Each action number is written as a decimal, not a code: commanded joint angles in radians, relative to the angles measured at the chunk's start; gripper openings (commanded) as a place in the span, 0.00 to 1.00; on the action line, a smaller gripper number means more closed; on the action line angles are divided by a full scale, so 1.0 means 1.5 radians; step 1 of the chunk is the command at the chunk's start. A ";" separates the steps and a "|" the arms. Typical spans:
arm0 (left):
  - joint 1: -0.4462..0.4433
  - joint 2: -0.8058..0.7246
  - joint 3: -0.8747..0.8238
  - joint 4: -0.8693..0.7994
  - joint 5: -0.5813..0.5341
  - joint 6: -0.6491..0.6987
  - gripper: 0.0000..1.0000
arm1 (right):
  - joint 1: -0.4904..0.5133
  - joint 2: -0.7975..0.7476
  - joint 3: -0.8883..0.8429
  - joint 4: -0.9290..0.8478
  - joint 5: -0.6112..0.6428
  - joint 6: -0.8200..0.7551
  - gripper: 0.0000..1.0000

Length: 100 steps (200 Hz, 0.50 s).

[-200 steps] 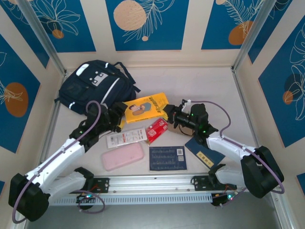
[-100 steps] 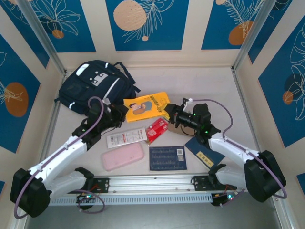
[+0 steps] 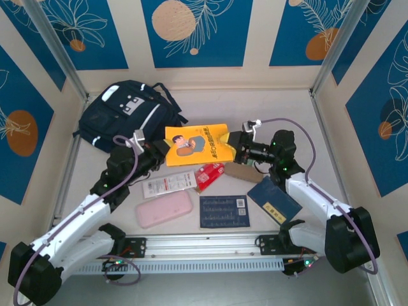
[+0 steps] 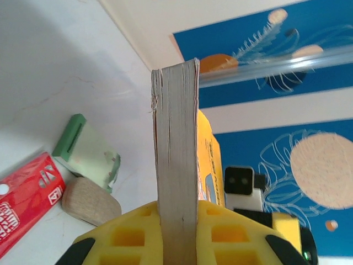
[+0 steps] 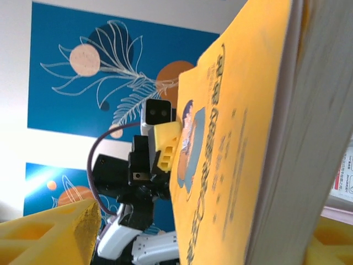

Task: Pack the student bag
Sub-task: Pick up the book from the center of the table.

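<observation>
Yellow book (image 3: 194, 145) has risen higher in the air since a second ago. Left gripper (image 3: 164, 148) pinches its left edge, and right gripper (image 3: 233, 146) has spread and let go. Student bag (image 3: 124, 115) lies at the far left corner (opening not visible). Risk: held by one edge only, the book may pivot or slip.
</observation>
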 commanded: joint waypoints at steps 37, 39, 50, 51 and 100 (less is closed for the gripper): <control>-0.002 -0.044 0.014 0.040 0.106 0.083 0.00 | -0.009 0.029 0.058 -0.028 -0.109 -0.039 0.53; -0.002 -0.043 0.014 0.040 0.107 0.084 0.00 | -0.009 0.029 0.058 -0.029 -0.109 -0.039 0.52; -0.002 -0.039 0.014 0.035 0.111 0.089 0.00 | -0.005 0.031 0.059 -0.032 -0.111 -0.036 0.47; -0.002 -0.039 0.014 0.034 0.112 0.090 0.00 | -0.004 0.031 0.059 -0.032 -0.112 -0.036 0.46; -0.002 -0.016 0.048 -0.035 0.083 0.139 0.00 | 0.003 -0.004 0.075 -0.201 -0.079 -0.123 0.24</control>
